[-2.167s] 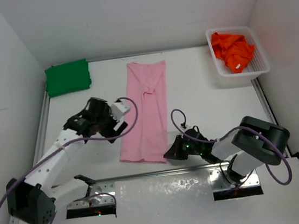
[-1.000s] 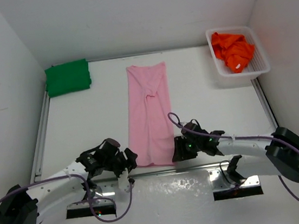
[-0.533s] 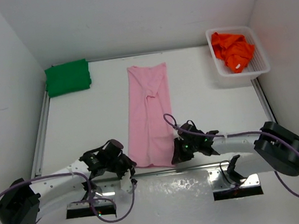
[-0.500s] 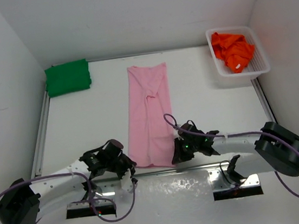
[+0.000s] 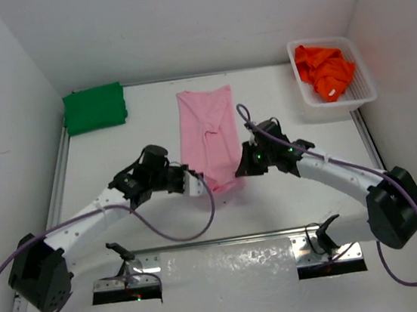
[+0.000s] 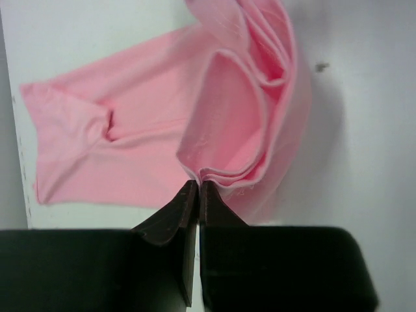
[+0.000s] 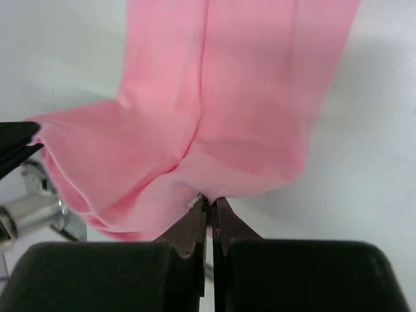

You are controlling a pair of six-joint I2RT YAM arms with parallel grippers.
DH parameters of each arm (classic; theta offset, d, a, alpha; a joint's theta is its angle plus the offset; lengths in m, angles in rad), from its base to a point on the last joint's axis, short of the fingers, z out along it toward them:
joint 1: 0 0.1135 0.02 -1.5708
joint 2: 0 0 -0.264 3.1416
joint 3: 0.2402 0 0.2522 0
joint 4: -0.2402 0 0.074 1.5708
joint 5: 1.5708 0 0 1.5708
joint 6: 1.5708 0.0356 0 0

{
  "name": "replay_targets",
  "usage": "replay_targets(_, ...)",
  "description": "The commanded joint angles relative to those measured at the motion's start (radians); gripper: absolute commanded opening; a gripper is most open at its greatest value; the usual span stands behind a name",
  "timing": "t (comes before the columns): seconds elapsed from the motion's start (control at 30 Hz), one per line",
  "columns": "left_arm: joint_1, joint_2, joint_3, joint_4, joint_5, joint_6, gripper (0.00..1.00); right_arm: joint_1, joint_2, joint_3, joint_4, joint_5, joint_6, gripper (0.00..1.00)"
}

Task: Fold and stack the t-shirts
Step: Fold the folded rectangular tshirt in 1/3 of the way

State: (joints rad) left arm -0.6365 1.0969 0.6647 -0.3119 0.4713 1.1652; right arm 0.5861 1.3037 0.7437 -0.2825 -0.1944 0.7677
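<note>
Cloth of the pale pink t-shirt [image 5: 206,122] runs as a long narrow strip down the middle of the white table [image 5: 118,159], folded lengthwise so no sleeves stick out, with a small pucker near its middle. Its far end lies flat, while its near end is gathered up and held between the two arms, where the fabric sags in a soft, rounded bunch. The left tool [image 5: 194,184] has its fingers pressed together on the left corner of that near end; the left wrist view shows several thin layers of pink curling in loose loops just beyond the dark fingertips [image 6: 185,201]. The right tool [image 5: 242,168] pinches the right corner in the same way, its fingers closed on a cloth edge, with smooth pink fabric spreading away from the pinch and a lengthwise crease running through it. The bright green t-shirt [image 5: 94,107] sits as a neat folded rectangle at the table's far left corner. The vivid orange t-shirt [image 5: 323,69] lies crumpled inside a white lattice basket [image 5: 308,102] at the far right corner, well apart from both arms.
</note>
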Motion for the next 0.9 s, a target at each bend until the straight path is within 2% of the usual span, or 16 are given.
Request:
replay_targets(0.0, 0.093, 0.11, 0.16, 0.03, 0.052, -0.111, 0.0, -0.095, 0.121, 0.129, -0.052, -0.062, -0.111, 0.0)
replay_targets(0.03, 0.109, 0.139, 0.185, 0.03, 0.055, -0.125, 0.0, -0.118, 0.121, 0.155, -0.047, -0.062, -0.111, 0.0)
replay_targets(0.13, 0.165, 0.246, 0.248, 0.126, 0.059, -0.199, 0.0, -0.19, 0.256, 0.261, -0.038, -0.102, -0.159, 0.0)
replay_targets(0.27, 0.21, 0.351, 0.306, 0.192, 0.029, -0.232, 0.0, -0.236, 0.385, 0.397, -0.012, -0.149, -0.171, 0.0)
replay_targets(0.5, 0.276, 0.532, 0.446, 0.25, -0.013, -0.246, 0.0, -0.292, 0.537, 0.534, 0.013, -0.198, -0.197, 0.0)
replay_targets(0.87, 0.299, 0.659, 0.434, 0.416, -0.048, -0.216, 0.0, -0.322, 0.677, 0.625, 0.049, -0.203, -0.168, 0.0)
